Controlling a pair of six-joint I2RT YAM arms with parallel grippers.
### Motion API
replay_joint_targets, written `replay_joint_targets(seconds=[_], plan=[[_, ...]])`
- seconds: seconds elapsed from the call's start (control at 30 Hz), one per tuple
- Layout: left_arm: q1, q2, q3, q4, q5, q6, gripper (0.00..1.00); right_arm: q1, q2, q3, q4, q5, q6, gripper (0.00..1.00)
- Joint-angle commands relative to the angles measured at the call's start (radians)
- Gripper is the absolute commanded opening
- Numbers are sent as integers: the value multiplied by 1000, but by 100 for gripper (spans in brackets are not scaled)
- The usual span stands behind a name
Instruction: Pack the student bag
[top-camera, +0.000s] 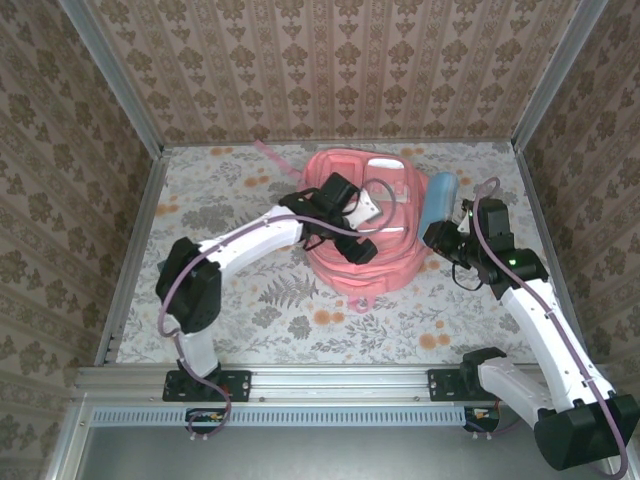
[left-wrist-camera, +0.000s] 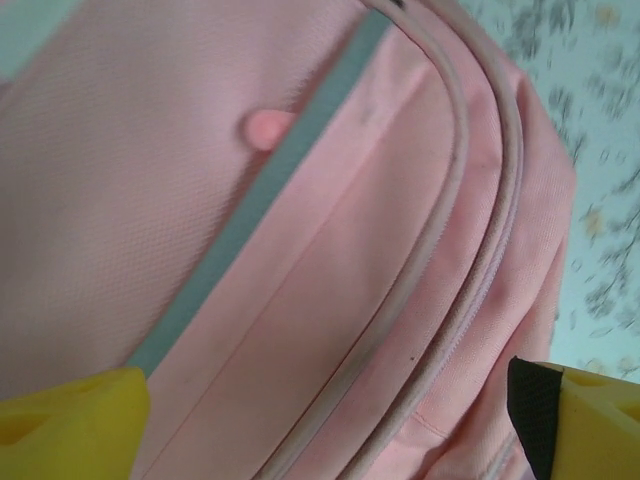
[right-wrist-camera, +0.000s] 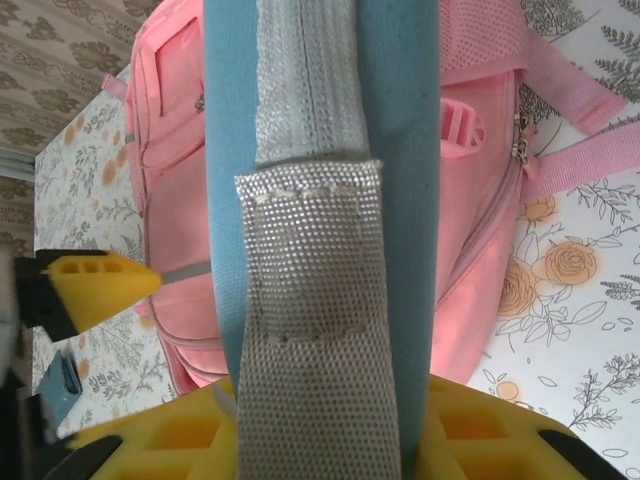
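The student bag (top-camera: 395, 268) lies flat in the middle of the desk (top-camera: 270, 310), and in the left wrist view its zip lines look closed. The left tool (left-wrist-camera: 330, 425) hovers over it with jaws spread wide, gripping nothing, so no pocket is held open. The right tool (top-camera: 455, 228) is partly closed on a blue pencil case (right-wrist-camera: 400, 200) just beside the bag's right edge. It risks pushing the soft case against shut fabric, buckling it or shoving the bag sideways.
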Motion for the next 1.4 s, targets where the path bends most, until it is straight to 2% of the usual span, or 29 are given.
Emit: replay_joint_targets(seconds=[0.0, 0.23, 0.37, 0.57, 0.83, 0.9, 1.0, 1.27, 1.37], plan=[[-29, 56, 76, -84, -85, 175, 92, -11, -25, -16, -17, -37, 18, 32], [-37, 152, 156, -109, -179, 234, 86, -17, -39, -32, -8, -54, 30, 32], [-37, 167, 169, -114, -200, 252, 85, -17, -39, -40, 2, -67, 35, 33], [-37, 176, 179, -112, -224, 278, 79, -18, -39, -47, 8, -71, 42, 32], [-49, 194, 170, -108, -260, 394, 80, -24, -53, -47, 0, -66, 43, 33], [-49, 206, 189, -109, -289, 400, 74, -27, -62, -47, -5, -65, 45, 33], [-48, 208, 217, -116, -303, 392, 58, -32, -74, -51, -13, -63, 46, 33], [-42, 126, 200, -63, -252, 354, 21, -38, -110, -68, -40, -63, 61, 33], [-32, 76, 172, -6, -251, 320, 13, -39, -126, -75, -60, -58, 69, 33]])
